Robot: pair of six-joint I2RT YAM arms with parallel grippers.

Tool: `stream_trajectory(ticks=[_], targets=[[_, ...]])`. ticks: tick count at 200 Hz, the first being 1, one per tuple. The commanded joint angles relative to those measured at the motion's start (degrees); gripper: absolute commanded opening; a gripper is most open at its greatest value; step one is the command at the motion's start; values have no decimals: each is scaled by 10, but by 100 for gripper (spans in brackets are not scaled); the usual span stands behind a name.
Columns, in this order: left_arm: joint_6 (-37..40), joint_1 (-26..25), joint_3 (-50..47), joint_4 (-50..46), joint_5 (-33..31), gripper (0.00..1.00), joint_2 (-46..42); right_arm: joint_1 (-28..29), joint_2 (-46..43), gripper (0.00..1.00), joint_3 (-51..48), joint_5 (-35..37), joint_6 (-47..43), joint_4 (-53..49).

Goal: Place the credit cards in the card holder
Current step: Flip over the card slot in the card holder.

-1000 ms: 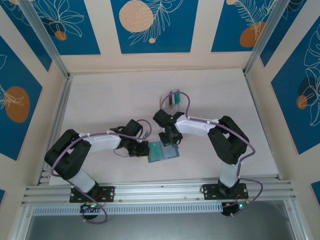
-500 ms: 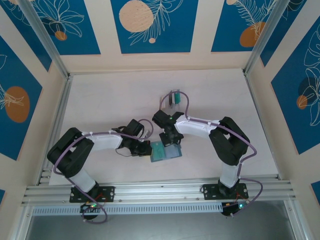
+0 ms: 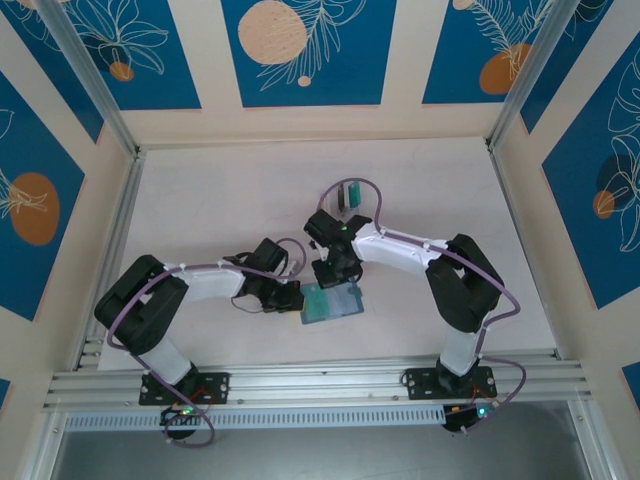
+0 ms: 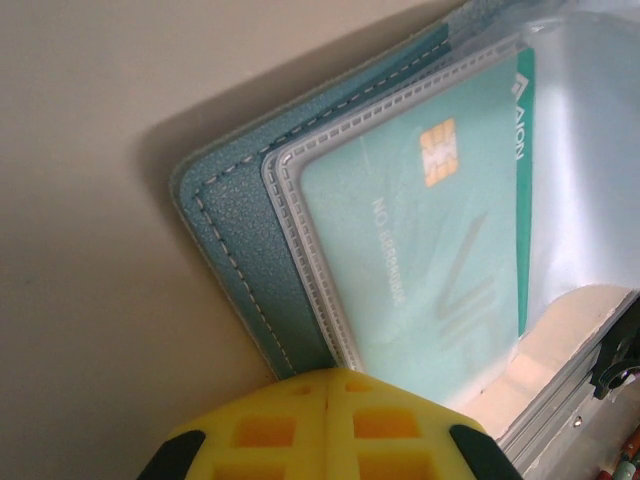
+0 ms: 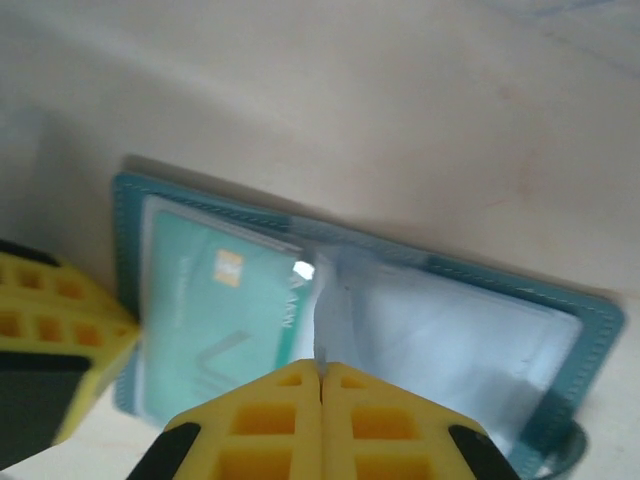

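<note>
Since one second ago the card holder (image 3: 333,302) has slid a little toward the right arm's side, and both arms have shifted their links slightly with it. Holder lies open and flat on the worktop (image 3: 220,200), between the two wrists. Left pincer (image 4: 328,378): fingers closed together, no gap at the seam, tip set at the holder's outer edge on the left arm's side. Cannot tell whether it pinches the cover or only rests on it. Right pincer (image 5: 320,372): also closed, positioned over the middle fold of the holder. One pocket leaf (image 5: 322,320), pale and see-through, stands up edge-on from the fold and runs into the seam between the fingers, so it looks pinched there. One credit card (image 4: 430,260), teal-green with a gold chip, sits inside the clear pocket on the half of the holder nearest the left pincer, and its whole face shows through the plastic. The other half of the holder shows pale, see-through pockets, and their contents cannot be made out. Beyond the holder, well apart from it on its far side, stands a small rack (image 3: 347,194) with something green upright in it.
</note>
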Motion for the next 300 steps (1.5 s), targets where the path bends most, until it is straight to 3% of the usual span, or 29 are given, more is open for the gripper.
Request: stream_trajectory(ticks=[1,28,135,190,300], targets=[[-5,-20,-31,6,-62,4,56,-8,-2,13,-6,-105,18,20],[-8,-20,-32,10,-59,3,56,-14,3,22,-22,-144,28,42],[-26,-18,-40,30,-46,3,55,-24,7,42,-47,-161,41,60],[-33,-3,-47,25,-31,4,11,-23,-2,42,-46,-88,45,38],[-23,26,-41,-11,-20,7,-39,-9,-29,53,-40,66,56,-12]])
